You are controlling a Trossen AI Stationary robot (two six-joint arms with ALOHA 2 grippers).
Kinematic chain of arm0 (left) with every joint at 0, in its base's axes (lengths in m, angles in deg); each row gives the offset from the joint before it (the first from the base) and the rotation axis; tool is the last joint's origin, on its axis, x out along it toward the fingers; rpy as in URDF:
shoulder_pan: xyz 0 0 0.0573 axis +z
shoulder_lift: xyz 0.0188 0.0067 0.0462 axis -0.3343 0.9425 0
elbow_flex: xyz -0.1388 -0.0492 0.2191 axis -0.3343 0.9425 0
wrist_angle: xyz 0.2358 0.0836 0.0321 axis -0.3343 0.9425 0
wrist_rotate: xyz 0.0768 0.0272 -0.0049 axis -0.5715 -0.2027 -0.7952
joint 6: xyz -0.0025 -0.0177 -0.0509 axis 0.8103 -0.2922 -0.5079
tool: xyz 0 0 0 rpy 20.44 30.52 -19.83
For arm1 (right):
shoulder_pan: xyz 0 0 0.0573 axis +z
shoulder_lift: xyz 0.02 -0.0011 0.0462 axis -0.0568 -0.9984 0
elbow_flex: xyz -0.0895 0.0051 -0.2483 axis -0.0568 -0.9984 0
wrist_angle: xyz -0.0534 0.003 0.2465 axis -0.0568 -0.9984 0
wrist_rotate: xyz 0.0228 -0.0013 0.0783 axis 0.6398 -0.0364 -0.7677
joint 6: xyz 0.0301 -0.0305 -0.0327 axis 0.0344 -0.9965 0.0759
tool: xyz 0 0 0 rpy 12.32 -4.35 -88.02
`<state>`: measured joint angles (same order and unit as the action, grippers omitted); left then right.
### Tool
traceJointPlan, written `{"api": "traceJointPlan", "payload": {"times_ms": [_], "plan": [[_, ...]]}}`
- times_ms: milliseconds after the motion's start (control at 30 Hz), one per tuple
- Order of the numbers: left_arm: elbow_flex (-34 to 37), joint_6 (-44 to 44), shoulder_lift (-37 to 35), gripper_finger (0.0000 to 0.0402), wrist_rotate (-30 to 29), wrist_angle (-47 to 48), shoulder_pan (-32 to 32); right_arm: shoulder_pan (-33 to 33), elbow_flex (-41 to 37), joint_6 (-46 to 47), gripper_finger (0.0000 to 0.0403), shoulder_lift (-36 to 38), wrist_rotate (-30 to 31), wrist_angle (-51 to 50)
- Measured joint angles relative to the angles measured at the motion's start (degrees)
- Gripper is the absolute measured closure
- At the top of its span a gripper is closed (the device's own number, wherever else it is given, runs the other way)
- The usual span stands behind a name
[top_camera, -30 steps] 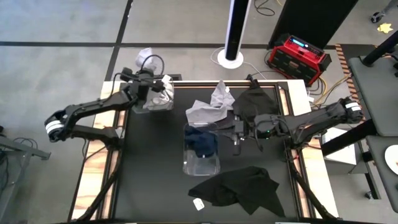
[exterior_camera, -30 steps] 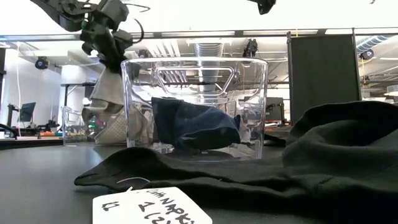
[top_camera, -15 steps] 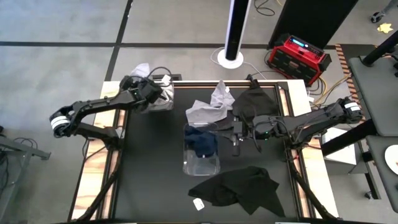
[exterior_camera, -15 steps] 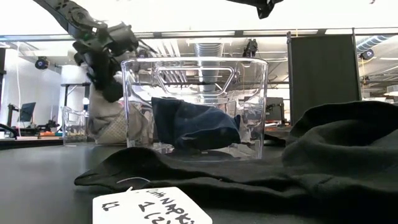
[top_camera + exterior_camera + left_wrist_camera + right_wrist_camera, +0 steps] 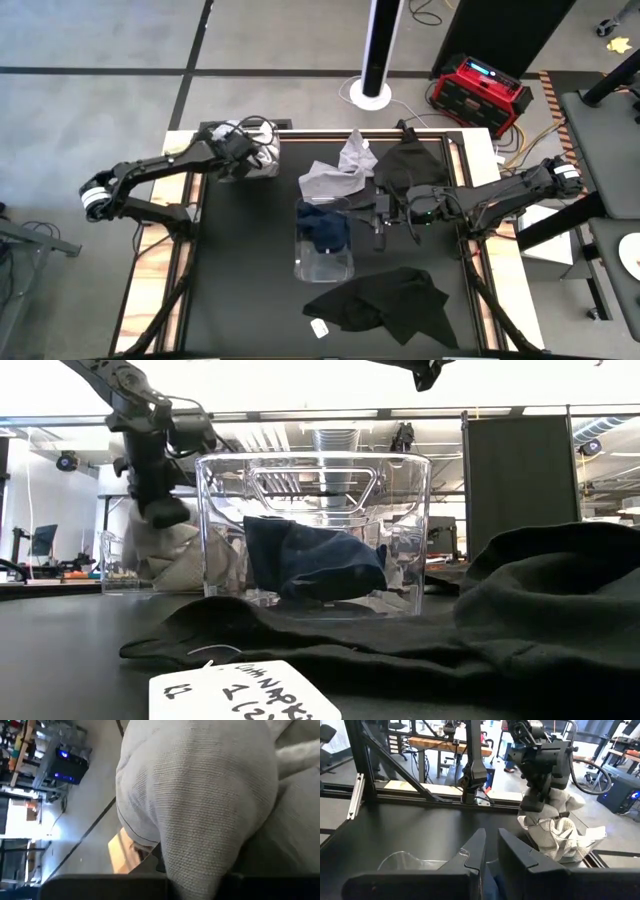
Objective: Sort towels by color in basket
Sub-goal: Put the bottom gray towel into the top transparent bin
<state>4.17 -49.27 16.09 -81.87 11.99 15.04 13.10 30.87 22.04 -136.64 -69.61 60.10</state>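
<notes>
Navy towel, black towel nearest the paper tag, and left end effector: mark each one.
Navy towel [image 5: 324, 224], high view, on its folded middle inside the clear basket.
Black towel [image 5: 385, 302], high view, on its crumpled centre.
Left end effector [image 5: 160, 508], low view, at its tip over the light towels.

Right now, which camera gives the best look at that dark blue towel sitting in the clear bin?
The low view: the navy towel shows side-on through the clear basket, crumpled at the bottom. The high view shows it from above, smaller, inside the basket. The right wrist view catches only a sliver between the right gripper's fingers; the left wrist view shows none.
</notes>
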Motion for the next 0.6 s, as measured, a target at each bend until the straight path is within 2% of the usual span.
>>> {"api": "traceJointPlan", "payload": {"times_ms": [167,367,600], "plan": [[-2.9,-6.2,0.0,0.0401,2.9,8.5,1.6,0.0,0.0,0.9,0.0365,0.0,0.0,0.0],[-3.1,-6.2,0.2,0.0401,11.1,7.7,5.0,0.0,-0.1,0.8,0.0365,-0.9,0.0,0.0],[-3.1,-4.8,3.0,0.0401,13.4,7.9,8.7,0.0,-0.1,1.8,0.0365,-2.2,0.0,-0.2]]}}
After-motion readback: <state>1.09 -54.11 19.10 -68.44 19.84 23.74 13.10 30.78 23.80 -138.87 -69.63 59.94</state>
